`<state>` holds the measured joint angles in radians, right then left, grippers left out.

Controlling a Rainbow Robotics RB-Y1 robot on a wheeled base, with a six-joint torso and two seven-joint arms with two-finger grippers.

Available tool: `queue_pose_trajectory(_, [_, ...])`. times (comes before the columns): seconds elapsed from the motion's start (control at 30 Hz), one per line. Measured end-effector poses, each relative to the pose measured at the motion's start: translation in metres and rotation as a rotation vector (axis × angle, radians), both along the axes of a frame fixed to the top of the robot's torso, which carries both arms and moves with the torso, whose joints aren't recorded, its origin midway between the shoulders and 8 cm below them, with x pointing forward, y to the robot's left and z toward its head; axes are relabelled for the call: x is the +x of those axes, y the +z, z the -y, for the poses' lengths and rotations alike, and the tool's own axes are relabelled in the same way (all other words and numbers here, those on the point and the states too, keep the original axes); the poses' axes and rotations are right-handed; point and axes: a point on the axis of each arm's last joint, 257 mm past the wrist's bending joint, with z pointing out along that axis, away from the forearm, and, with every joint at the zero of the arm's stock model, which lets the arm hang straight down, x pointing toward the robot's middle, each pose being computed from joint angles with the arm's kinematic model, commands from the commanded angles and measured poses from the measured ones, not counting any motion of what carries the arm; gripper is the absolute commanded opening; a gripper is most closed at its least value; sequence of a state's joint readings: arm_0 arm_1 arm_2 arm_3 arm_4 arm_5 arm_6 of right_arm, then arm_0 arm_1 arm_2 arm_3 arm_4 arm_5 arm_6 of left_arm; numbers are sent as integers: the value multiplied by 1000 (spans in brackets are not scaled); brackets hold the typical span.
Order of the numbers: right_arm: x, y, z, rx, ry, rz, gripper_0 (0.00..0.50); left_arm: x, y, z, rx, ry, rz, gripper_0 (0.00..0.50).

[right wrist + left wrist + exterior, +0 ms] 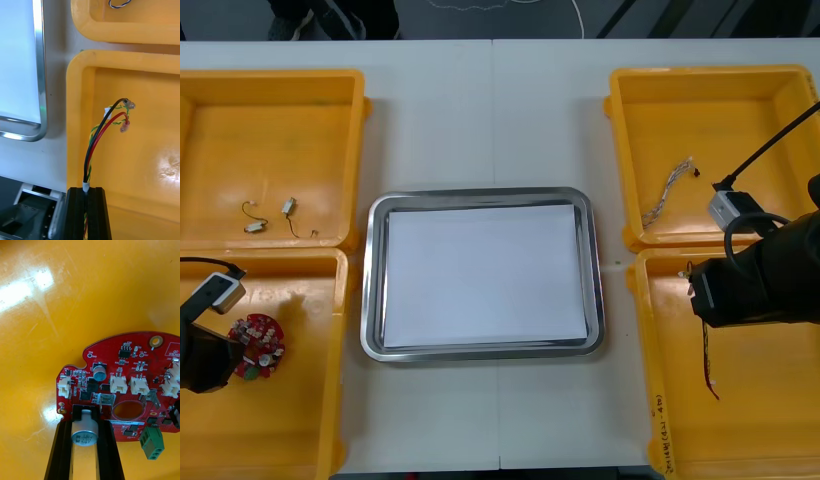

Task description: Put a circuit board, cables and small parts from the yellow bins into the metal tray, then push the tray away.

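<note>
Front view: a shiny rectangular metal tray [368, 300], white inside, sits mid-table on the light table [480, 100] between four yellow plastic bins. The left far bin [330, 85] holds two small metal parts [288, 207] with thin wires, lying close together near its front wall. In the left near bin [320, 400] a round red circuit board [258, 347] lies near the middle, with the left gripper [225, 350] right against it. The right far bin [650, 90] holds a twisted blue and white cable [670, 195], which looks pale from above. Over the right near bin [660, 440] the right gripper [702, 305] sits by the inner wall, and a thin red, black and yellow cable [707, 365] trails from it toward the robot. Right wrist view: the black fingers [77, 213] are pinched nearly together on that cable, whose black, red and twisted yellow strands arc out from between them over the bin's floor, close to its inner wall. I cannot tell whether the free ends touch the floor. The tray's rim lies beyond that wall, well apart from the cable. Left wrist view: the black fingers [60, 453] are at the board's edge, a silver cylindrical component [84, 429] standing between them. The board lies over the bin's glossy floor. Whether it is lifted is not clear.
</note>
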<state>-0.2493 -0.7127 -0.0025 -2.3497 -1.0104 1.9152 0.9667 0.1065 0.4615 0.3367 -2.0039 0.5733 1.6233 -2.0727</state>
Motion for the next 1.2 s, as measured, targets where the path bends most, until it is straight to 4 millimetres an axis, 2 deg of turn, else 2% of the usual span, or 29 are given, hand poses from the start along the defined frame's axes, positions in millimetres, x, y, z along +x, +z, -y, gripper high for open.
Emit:
queue_pose_trajectory(0.03, [1, 1, -3, 8, -16, -4, 0, 0, 0, 0, 0, 0, 0, 207])
queue_pose_trajectory(0.1, [1, 1, -8, 12, -18, -5, 0, 0, 0, 0, 0, 0, 0, 341])
queue_pose_trajectory(0.13, [2, 2, -9, 11, -13, -3, 0, 0, 0, 0, 0, 0, 0, 370])
queue_pose_trajectory(0.2, [3, 2, -11, 9, -9, 0, 0, 0, 0, 0, 1, 0, 0, 458])
queue_pose_trajectory(0.27, [3, 3, -12, 9, -9, 2, 0, 0, 0, 0, 1, 0, 0, 500])
queue_pose_trajectory(0.63, [6, 3, -12, 8, -15, 13, 0, 2, 6, 0, 8, -10, 13, 500])
queue_pose_trajectory(0.9, [10, 0, -15, 1, -25, 22, 0, 10, 39, 7, 18, -42, 85, 500])
queue_pose_trajectory(1.07, [9, 0, -16, 4, -23, 20, 0, 5, 58, 8, 19, -53, 101, 500])
queue_pose_trajectory(1.2, [10, -1, -16, 5, -28, 17, 0, -2, 66, 15, 10, -74, 97, 500])
